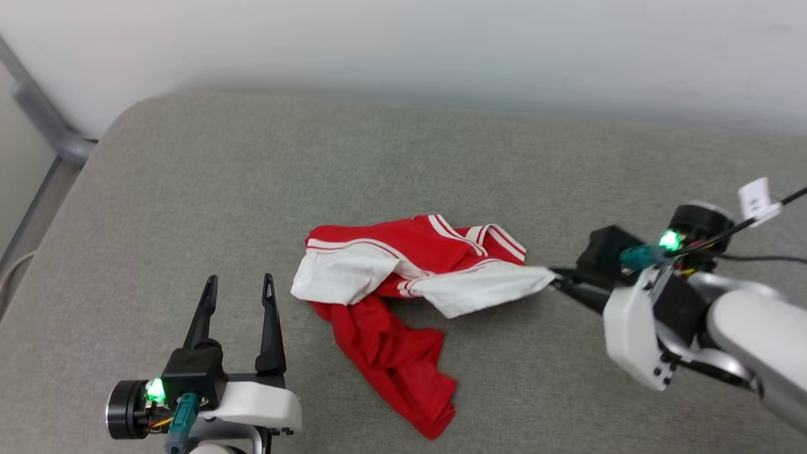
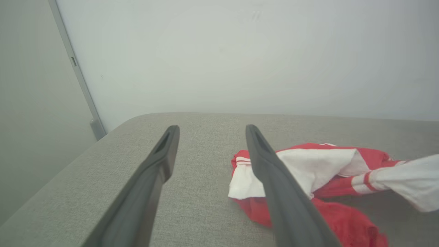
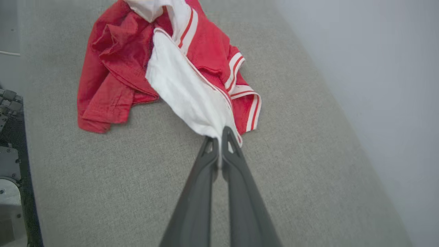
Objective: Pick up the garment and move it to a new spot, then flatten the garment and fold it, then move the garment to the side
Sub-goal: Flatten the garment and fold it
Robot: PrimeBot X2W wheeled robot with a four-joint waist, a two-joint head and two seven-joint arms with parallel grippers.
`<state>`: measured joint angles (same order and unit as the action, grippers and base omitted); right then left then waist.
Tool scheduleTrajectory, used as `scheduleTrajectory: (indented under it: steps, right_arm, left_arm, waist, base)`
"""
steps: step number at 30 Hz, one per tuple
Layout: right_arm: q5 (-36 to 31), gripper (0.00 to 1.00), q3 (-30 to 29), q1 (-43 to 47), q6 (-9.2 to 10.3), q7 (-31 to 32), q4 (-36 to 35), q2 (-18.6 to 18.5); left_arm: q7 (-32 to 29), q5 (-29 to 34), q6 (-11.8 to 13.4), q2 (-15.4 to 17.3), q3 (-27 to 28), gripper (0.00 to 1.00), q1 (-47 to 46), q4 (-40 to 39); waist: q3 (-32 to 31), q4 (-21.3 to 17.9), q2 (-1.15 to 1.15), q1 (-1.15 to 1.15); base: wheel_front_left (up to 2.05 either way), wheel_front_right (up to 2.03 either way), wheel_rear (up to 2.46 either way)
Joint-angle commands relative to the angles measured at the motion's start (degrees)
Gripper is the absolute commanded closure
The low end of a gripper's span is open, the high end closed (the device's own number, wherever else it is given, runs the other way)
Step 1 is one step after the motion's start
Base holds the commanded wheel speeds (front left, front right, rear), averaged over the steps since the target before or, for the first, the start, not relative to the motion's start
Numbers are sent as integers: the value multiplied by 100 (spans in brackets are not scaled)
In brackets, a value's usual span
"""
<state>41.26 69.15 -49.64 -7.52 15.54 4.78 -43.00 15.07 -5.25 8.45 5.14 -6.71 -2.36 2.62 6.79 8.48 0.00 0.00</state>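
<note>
- A pale wall [image 1: 403, 44] backs a grey, fabric-covered surface [image 1: 189, 189] with a rounded far-left corner. A grey metal post [image 1: 38, 107] stands beyond that corner.
- The garment [image 1: 403, 246] lies crumpled near the middle of the surface. Its red body is bunched and trails toward the near edge, and its striped trim shows on the far side.
- One white sleeve [image 1: 485, 287] is drawn out to the right, toward the right gripper [image 1: 558, 277].
- In the right wrist view, the right gripper [image 3: 219, 137] has its two fingers pressed together on the tip of that sleeve, so it is holding the garment by the sleeve edge.
- The left gripper [image 1: 240, 277] sits at the near left with its fingers spread wide and nothing between them, just left of the garment and not touching it. In its own view the left gripper [image 2: 211, 127] points at the far wall.
- The step in hand looks like the first one, the pick-up: the grip is made, but most of the cloth rests on the surface.
- The next move likely calls for drawing the sleeve a little further right with the body still on the surface, then letting it go.
- The hold is on a thin edge, so a gentle pull seems wise. The free left gripper could take a second corner.
</note>
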Motion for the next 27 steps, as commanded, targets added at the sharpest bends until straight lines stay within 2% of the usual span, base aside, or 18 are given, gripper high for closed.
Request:
scheduleTrajectory:
  steps: [1, 8, 13, 19, 22, 27]
  right_arm:
    - [-29, 100, -211, -88, 6, -69, -212, -152]
    - [-218, 100, -1108, 246, 7, -45, -867, -533]
    - [-262, 100, -1570, 713, 7, 136, -1053, -796]
    - [-161, 100, -2256, 1947, 7, 298, -1003, -1123]
    - [-115, 100, -2727, 2765, 7, 286, -931, -1175]
    - [-136, 100, -3577, 4027, 7, 211, -673, -1055]
  left_arm:
    - [14, 50, -40, -10, 56, 0, 116, 16]
    - [14, 107, -129, -44, 158, 0, 274, 39]
    - [14, 119, -166, -67, 210, 0, 362, 45]
    - [14, 129, -206, -106, 251, 0, 476, 71]
    - [14, 139, -224, -115, 271, 0, 530, 77]
    - [14, 156, -243, -127, 306, 0, 553, 76]
  waist:
    - [-169, -128, 0, 0]
    - [-383, -232, 0, 0]
    - [-482, -284, 0, 0]
    - [-567, -387, 0, 0]
    - [-588, -456, 0, 0]
    - [-579, -575, 0, 0]
  base:
    - [0, 0, 0]
    - [0, 0, 0]
    - [0, 0, 0]
    - [0, 0, 0]
    - [0, 0, 0]
    - [0, 0, 0]
